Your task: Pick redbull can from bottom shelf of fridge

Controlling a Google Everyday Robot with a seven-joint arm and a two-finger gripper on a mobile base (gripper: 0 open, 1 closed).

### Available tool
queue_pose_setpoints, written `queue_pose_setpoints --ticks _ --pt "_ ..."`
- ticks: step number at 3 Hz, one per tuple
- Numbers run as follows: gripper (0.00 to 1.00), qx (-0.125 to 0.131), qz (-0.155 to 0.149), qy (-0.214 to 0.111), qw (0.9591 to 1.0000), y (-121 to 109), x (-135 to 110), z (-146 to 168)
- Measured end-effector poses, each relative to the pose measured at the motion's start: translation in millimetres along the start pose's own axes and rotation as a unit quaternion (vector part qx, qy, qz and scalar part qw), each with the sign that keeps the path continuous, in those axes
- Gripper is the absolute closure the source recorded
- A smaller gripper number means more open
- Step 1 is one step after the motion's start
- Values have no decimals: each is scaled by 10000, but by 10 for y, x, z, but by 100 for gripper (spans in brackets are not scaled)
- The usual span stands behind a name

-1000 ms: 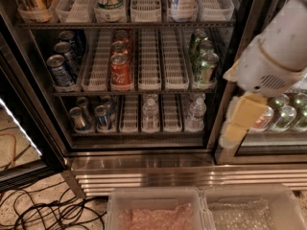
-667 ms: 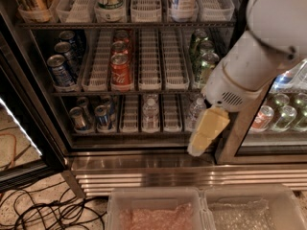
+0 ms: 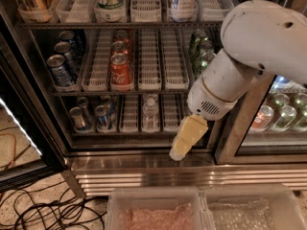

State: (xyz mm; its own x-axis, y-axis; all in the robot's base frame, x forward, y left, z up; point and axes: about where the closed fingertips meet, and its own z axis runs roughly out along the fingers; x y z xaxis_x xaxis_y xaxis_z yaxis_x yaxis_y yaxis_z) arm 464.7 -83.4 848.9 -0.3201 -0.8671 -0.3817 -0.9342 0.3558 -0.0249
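The fridge [image 3: 158,175] stands open in front of me, with a ribbed steel base. Its bottom shelf [image 3: 129,115] has white slotted lane trays. A slim blue-and-silver redbull can [image 3: 102,117] stands in the second lane from the left, beside a silver-topped can [image 3: 78,119]. A clear water bottle [image 3: 150,110] stands in a middle lane. My gripper [image 3: 178,153] hangs from the white arm [image 3: 240,61], in front of the shelf's right end at the sill, well to the right of the redbull can and apart from it.
The middle shelf holds dark-blue cans [image 3: 60,71], red cola cans [image 3: 120,70] and green cans [image 3: 204,56]. A closed glass door [image 3: 283,114] with cans is at the right. Two plastic bins [image 3: 158,210] sit below. Black cables [image 3: 43,210] lie on the floor at the left.
The arm has swung left and down across the view. The gripper moved from in front of the right door frame to the right end of the bottom shelf.
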Motion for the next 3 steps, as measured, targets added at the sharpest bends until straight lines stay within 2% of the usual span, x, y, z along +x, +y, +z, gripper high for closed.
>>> queue_pose_setpoints --ticks 1,2,3 --pt "0 -100 130 -1 9999 114 -114 270" --pt "0 -99 518 31 9986 162 -270 739" --pt "0 -318 1329 -131 9905 131 -388 1145"
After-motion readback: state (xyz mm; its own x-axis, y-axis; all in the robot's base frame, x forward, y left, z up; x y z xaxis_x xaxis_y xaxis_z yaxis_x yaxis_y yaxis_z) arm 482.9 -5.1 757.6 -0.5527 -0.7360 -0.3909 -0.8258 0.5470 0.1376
